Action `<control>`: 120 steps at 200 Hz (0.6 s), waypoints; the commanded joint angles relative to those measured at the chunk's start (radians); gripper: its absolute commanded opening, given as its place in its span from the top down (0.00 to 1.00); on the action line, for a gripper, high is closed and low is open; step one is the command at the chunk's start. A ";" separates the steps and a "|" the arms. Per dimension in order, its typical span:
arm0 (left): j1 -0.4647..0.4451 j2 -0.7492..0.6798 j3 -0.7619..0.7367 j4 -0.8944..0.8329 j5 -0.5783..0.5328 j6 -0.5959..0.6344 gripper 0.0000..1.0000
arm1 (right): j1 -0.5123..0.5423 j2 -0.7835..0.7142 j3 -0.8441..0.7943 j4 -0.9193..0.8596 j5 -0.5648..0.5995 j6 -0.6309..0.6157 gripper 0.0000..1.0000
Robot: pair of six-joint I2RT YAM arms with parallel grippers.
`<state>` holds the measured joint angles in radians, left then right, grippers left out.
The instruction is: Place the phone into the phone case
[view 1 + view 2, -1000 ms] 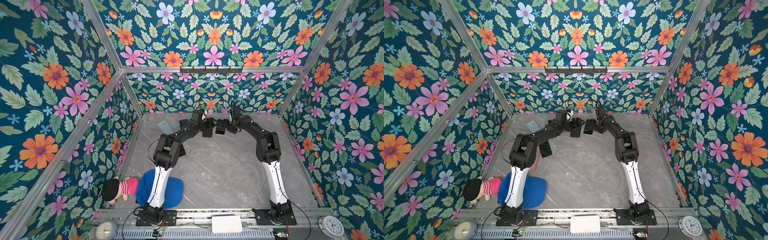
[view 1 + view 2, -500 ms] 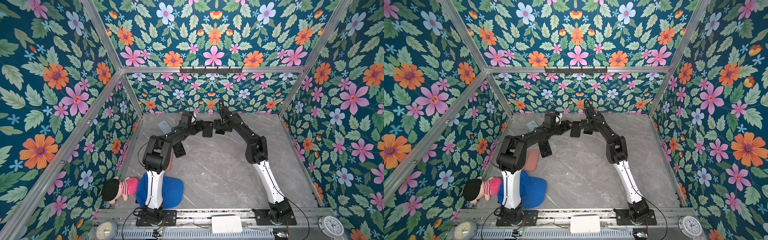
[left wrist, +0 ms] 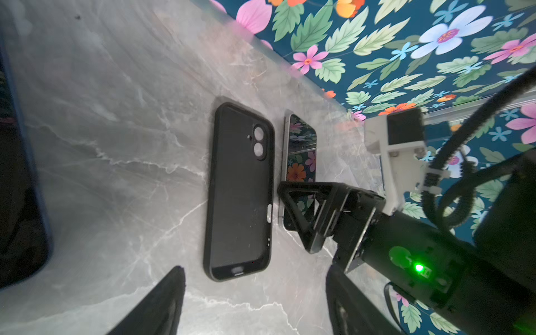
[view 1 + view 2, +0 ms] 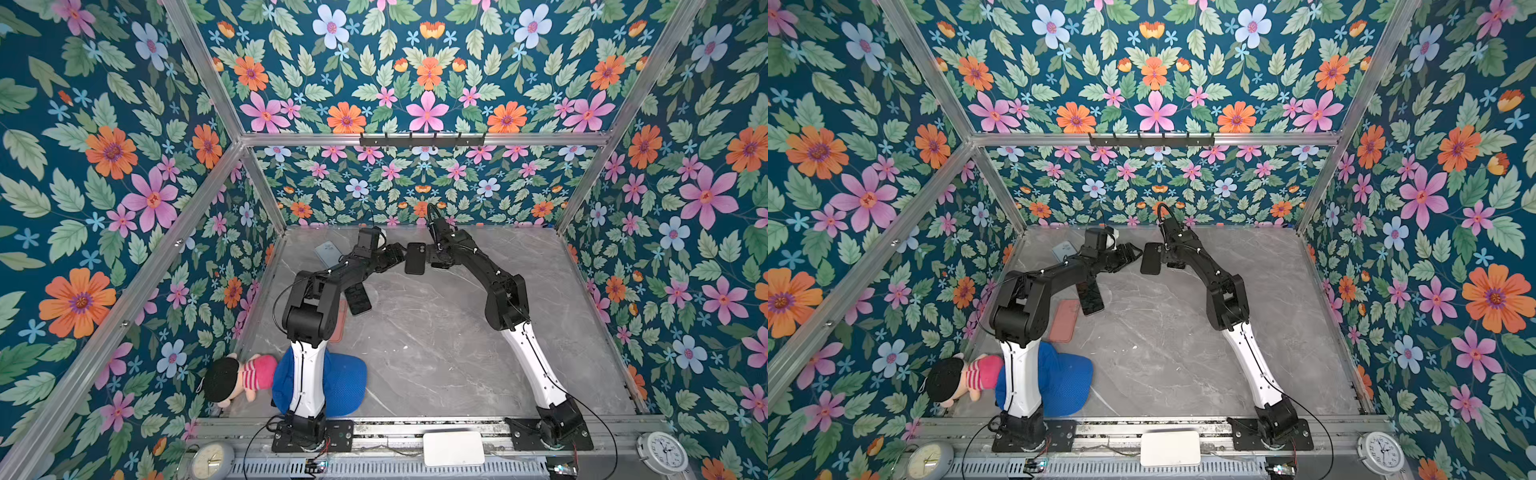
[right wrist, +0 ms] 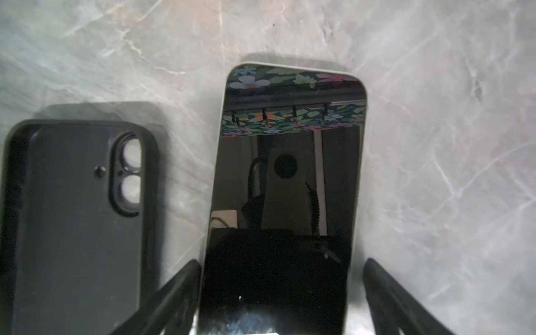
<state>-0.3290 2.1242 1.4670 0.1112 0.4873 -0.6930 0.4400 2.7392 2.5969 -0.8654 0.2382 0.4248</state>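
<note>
On the marble table (image 4: 415,353) the case (image 3: 239,191) lay hollow-up for the phone (image 5: 290,188); left gripper (image 3: 255,269) gaped empty, right gripper (image 5: 281,262) straddled it, unclosed.

Both top views were bright and evenly lit; shadows on the marble table (image 4: 436,332) were soft; straight frame lines bowed toward the edges. My wrist views were dimmer; the phone (image 5: 290,174) mirrored the floral wall, with a glare patch low down; the phone case (image 5: 78,217) cast a soft shadow; my right gripper (image 5: 282,262) sat blurred in the foreground.
</note>
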 commanded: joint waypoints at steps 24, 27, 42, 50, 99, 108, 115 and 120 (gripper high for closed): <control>-0.013 0.004 0.056 -0.140 -0.109 0.092 0.27 | 0.002 -0.018 -0.059 -0.113 -0.056 0.012 0.23; -0.013 0.005 0.062 -0.148 -0.117 0.098 0.27 | 0.003 -0.023 -0.067 -0.110 -0.057 0.011 0.24; -0.019 0.009 0.073 -0.177 -0.135 0.111 0.29 | 0.003 -0.047 -0.102 -0.097 -0.062 0.008 0.27; -0.022 0.013 0.083 -0.197 -0.148 0.119 0.30 | 0.002 -0.058 -0.120 -0.090 -0.065 0.006 0.28; -0.039 0.044 0.129 -0.264 -0.170 0.142 0.30 | 0.003 -0.139 -0.225 -0.053 -0.085 -0.003 0.32; -0.039 0.053 0.143 -0.278 -0.174 0.146 0.30 | 0.003 -0.158 -0.247 -0.037 -0.091 -0.005 0.33; -0.039 0.063 0.160 -0.291 -0.176 0.155 0.30 | 0.003 -0.174 -0.268 -0.025 -0.095 -0.010 0.33; -0.039 0.072 0.176 -0.302 -0.181 0.158 0.30 | 0.002 -0.185 -0.281 -0.017 -0.098 -0.011 0.34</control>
<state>-0.3668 2.1715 1.6020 -0.1387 0.3347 -0.5701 0.4412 2.5919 2.3642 -0.8471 0.1844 0.4232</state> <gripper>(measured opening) 0.703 0.719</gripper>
